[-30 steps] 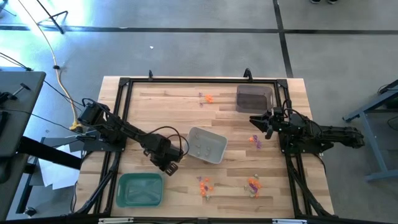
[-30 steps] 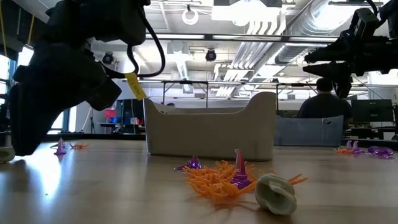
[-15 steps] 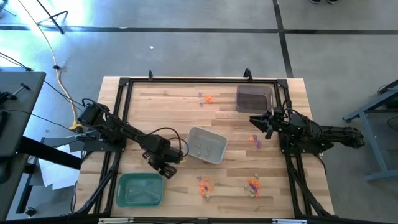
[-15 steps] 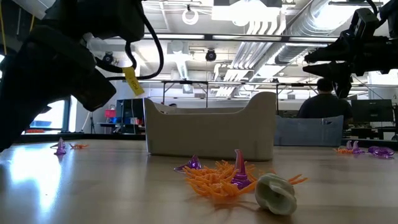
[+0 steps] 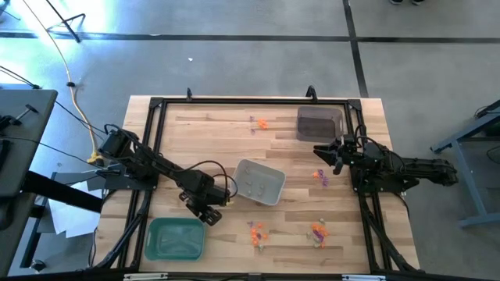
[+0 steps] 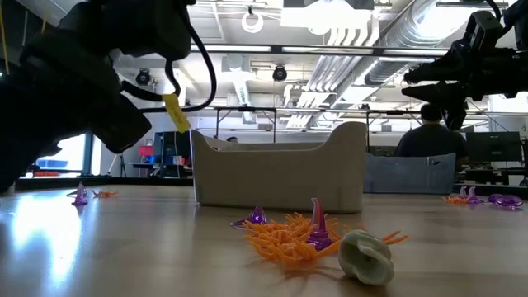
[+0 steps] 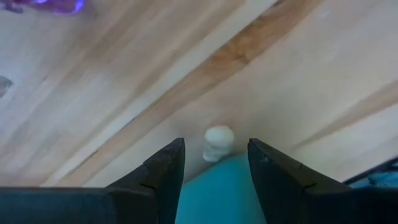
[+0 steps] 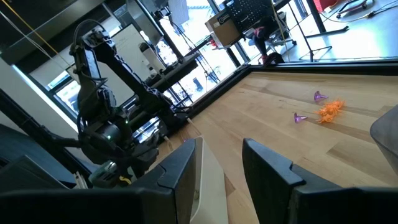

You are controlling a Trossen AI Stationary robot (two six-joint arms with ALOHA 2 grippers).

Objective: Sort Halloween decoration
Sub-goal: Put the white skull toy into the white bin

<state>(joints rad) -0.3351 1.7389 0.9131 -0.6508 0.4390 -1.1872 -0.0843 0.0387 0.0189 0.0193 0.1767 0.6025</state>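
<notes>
Even overhead light falls on the pale wood tabletop [image 5: 234, 133] in the high view, with a bluish glare on the floor beyond it. In the low view, bright ceiling lamps [image 6: 256, 21] backlight the arms into dark silhouettes. The left wrist view is soft and blurred around the tiny skull [image 7: 218, 143] just ahead of the tool.

You've got a light wooden plank worktop [image 5: 203, 133] with a black metal frame [image 5: 234, 101] around its edges. Directly on it: a green plastic tray [image 5: 176, 238] at the front-left corner, a pale grey plastic tray [image 5: 259, 182] mid-worktop, and a dark translucent tray [image 5: 319, 123] near the back-right corner. Orange, purple and whitish trinkets [image 5: 256, 232] sit in small clusters toward the front, right and back edges.
</notes>
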